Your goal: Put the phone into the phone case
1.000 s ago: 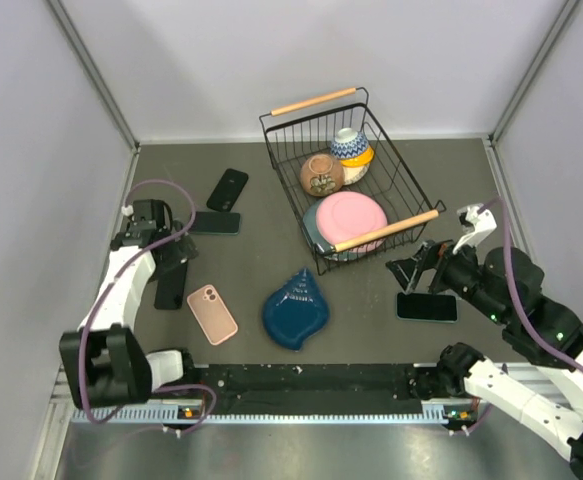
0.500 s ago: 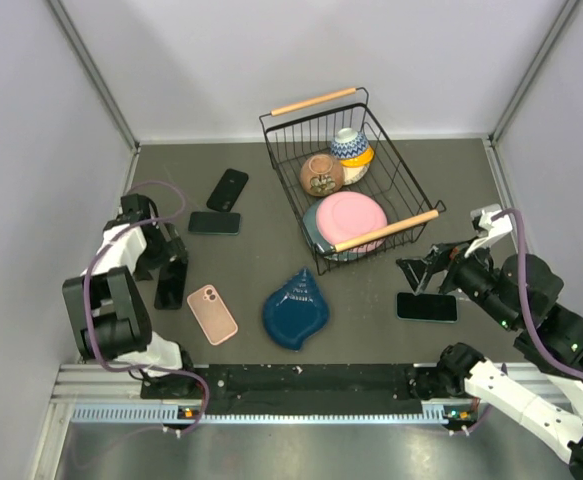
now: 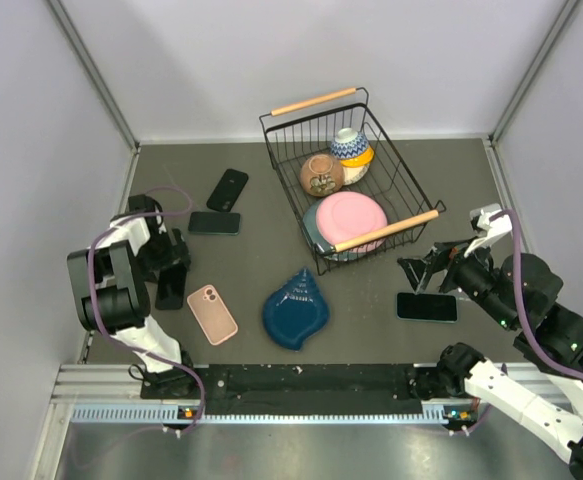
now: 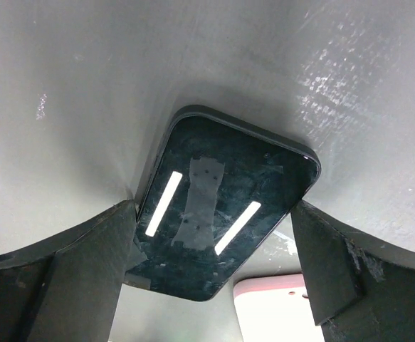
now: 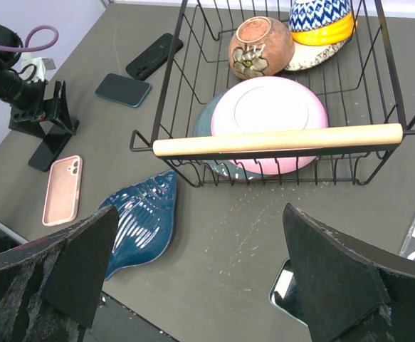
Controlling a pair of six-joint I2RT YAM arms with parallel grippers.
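Reaching for the phone: the left fingers stand apart, one on either side of the dark phone lying flat on the tabletop. The pink case lies just beside it. Next they should close on its edges. The right fingers are apart and empty.

Left wrist view, centre frame: phone glossy black, reflecting two light strips. The pink case is matt and rubbery-looking. Basket black metal wire, handles bare wood; surface matt dark grey, scuffed; shell dish glazed, ribbed.
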